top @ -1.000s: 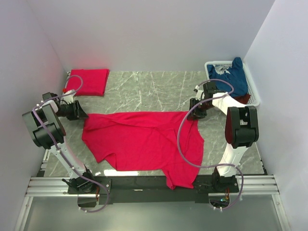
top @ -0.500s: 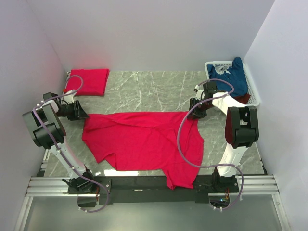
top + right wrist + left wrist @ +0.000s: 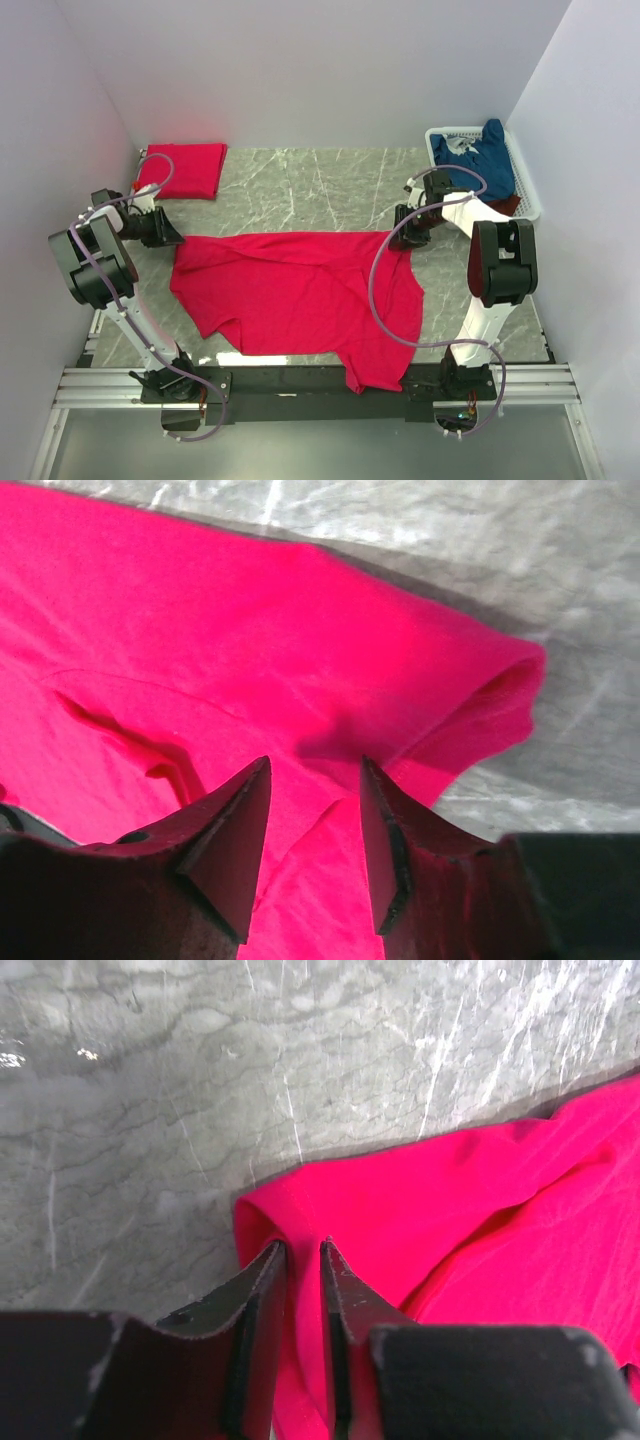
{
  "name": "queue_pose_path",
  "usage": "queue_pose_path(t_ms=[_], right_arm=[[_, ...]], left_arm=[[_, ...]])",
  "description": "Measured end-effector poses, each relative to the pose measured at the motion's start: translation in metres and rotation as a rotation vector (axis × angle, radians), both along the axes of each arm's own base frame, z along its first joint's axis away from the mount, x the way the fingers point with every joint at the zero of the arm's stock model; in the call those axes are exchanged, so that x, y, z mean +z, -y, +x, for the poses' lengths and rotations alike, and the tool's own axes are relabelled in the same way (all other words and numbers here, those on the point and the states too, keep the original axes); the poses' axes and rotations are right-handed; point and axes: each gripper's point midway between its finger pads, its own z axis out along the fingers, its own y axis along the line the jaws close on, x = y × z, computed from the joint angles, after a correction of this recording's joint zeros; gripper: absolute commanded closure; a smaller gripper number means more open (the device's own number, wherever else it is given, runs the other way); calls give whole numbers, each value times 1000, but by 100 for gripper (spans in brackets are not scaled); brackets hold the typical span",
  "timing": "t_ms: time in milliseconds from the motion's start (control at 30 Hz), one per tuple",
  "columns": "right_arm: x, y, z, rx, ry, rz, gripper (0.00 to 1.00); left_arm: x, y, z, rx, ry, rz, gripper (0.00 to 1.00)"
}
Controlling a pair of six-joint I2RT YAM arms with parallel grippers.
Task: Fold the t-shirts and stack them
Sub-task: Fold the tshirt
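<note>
2 grippers sit at the far corners of the spread red shirt [image 3: 300, 295], which covers the middle of the table [image 3: 300, 185]. On the left side of the top view, the left gripper [image 3: 298, 1245] has its jaws nearly together, closing around a fold of the shirt's corner. On the right side, the right gripper [image 3: 315, 765] has its jaws apart, straddling cloth by the other corner without clamping it.

Neither corner looks secured yet. If the arms lift or drag now, I judge either corner could stay behind, and the shirt would twist and crease instead of folding square. The left pinch looks set to be shallow, close to the hem, so thin soft cloth could slide out under tension.

Counting from left to right, there are 4 shirts:
- 1 folded red shirt [image 3: 183, 170] at the upper left
- 1 spread red shirt in the centre
- 1 navy shirt [image 3: 485, 160] in the basket [image 3: 436, 140] at the upper right
- 1 darker red shirt [image 3: 508, 205] in the same basket

That makes 1 basket and 2 arms.
</note>
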Motion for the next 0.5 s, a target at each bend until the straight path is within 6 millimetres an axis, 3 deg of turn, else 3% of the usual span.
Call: queue_pose_path(t_ms=[267,500], right_arm=[[-9,17,-5,-46,-25,-22,48],[-10,14,-5,-62,-38,3,48]], left_arm=[[1,0,1,0,2,1,78],[1,0,1,2,1,0,77]])
